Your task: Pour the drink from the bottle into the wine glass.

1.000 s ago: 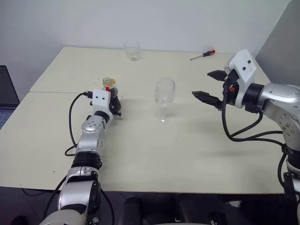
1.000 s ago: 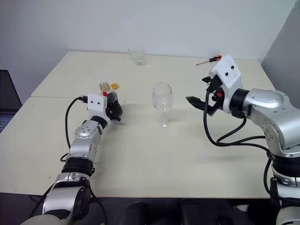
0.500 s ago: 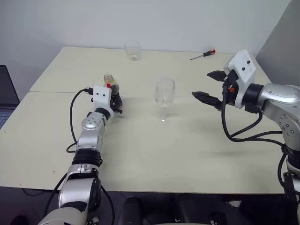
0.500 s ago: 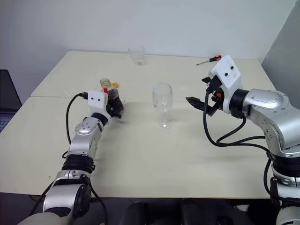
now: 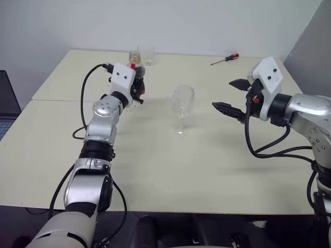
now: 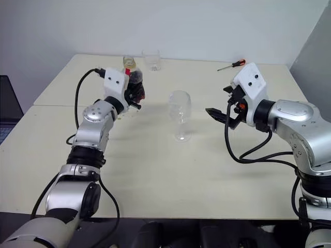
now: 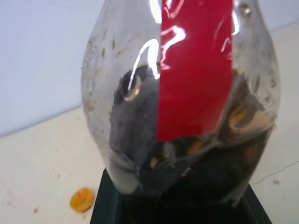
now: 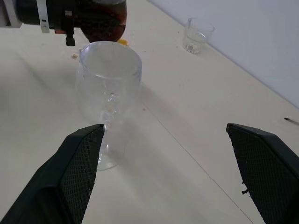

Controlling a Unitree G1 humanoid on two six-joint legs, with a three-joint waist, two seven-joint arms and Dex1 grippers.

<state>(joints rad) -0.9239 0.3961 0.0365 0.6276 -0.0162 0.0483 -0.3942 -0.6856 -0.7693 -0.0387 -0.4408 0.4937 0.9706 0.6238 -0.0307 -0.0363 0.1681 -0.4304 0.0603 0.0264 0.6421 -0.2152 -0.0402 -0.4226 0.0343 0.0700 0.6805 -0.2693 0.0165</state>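
The left tool (image 6: 135, 91) is clamped around the belly of the bottle (image 6: 132, 72) and has it up off the tabletop (image 6: 170, 170), roughly upright, over the far-left part of the surface, not far in front of the tumbler (image 6: 151, 60) by the far edge. The mouth looks open, and a small yellow cap (image 7: 81, 199) lies on the tabletop below, so it seems ready to pour. The drink (image 7: 224, 163) sits dark in the lower half, so the bottle is probably light but sloshy, and thin plastic like that will likely dent if squeezed harder; the low, wide grip looks like the sensible spot since it leaves the neck free to tip. The wine glass (image 5: 182, 109) stands empty near the middle of the tabletop, well apart from the bottle. That's the touchy one: thin stem, small foot, top-heavy bowl, so a knock from the bottle neck could tip it. The right tool (image 5: 231, 95) hangs with its fingers spread wide, holding nothing, just beside the glass on its right. If it's there to steady things, low on the bowl or the stem seems the place. A screwdriver (image 5: 224, 59) sits toward the far-right corner, out of the way.
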